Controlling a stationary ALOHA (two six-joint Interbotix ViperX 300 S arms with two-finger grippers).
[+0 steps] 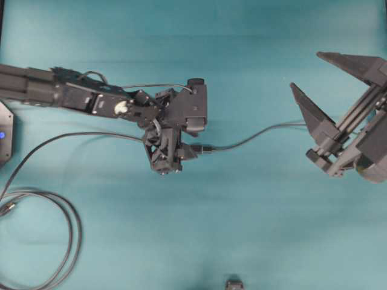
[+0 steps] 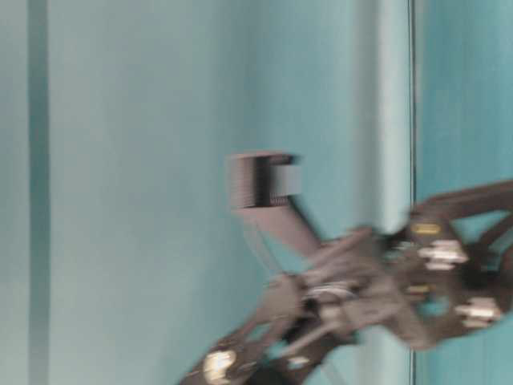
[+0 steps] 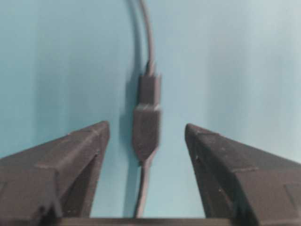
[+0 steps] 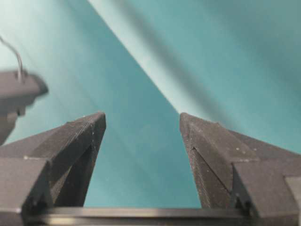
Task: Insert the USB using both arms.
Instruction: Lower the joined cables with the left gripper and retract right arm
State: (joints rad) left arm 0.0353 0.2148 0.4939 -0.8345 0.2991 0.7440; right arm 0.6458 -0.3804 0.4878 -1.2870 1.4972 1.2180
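USB plug [image 3: 148, 89], dark grey, thin-cabled: seated in black socket [image 3: 146, 132] | left pincer [image 3: 146, 136] spread astride, clear | right pincer [image 4: 142, 123] spread, empty | next: withdraw upward.

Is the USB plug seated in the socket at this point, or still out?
In. The USB plug butts end to end against the socket, no gap visible.

Between the left gripper [image 3: 146, 136] fingers we see the joined USB [image 3: 147, 117] plug lying, clear teal table [image 1: 242, 48] either side. Right gripper [image 4: 142, 123]: bare gap between fingers. Looped cable [image 1: 54, 241] crowds the lower-left corner; wide room mid-table.
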